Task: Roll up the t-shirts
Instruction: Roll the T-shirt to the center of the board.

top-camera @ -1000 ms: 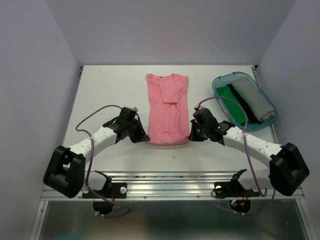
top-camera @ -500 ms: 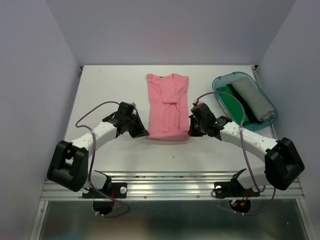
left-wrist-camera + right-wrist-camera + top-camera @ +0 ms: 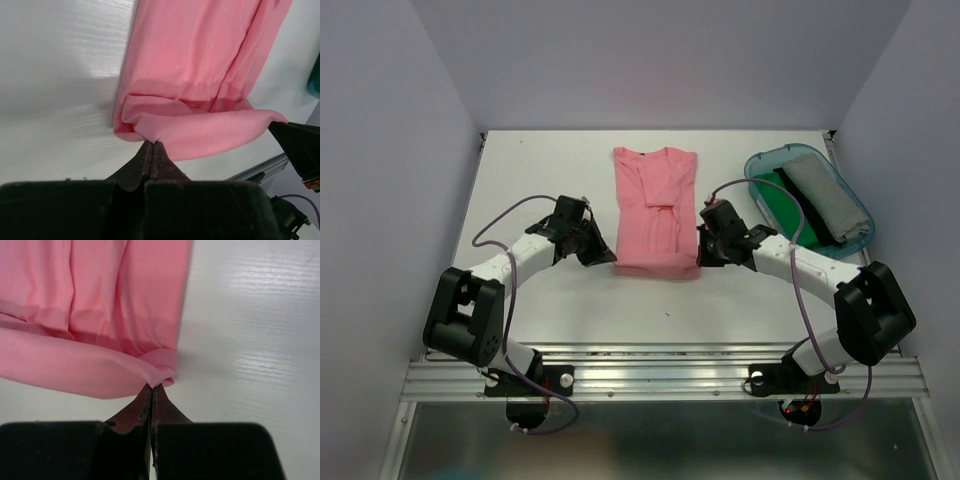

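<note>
While the pink t-shirt [image 3: 655, 215] lies flat along the middle of the bench [image 3: 520, 180], collar toward the far edge, the left jaws are clamped on its near left hem corner and the right jaws on its near right one. A good roll calls for both arms to carry the lifted hem toward the far edge at one pace and height, tucking it over tightly; uneven pull would likely skew the tube. The green t-shirt [image 3: 782, 196] and grey t-shirt [image 3: 825, 195] lie in the tub [image 3: 750, 170] by the right edge.

A white table [image 3: 520, 180] lies under the left pincer [image 3: 610, 262] and right pincer [image 3: 701, 262]. Lilac walls [image 3: 650, 60] rise beyond them.
</note>
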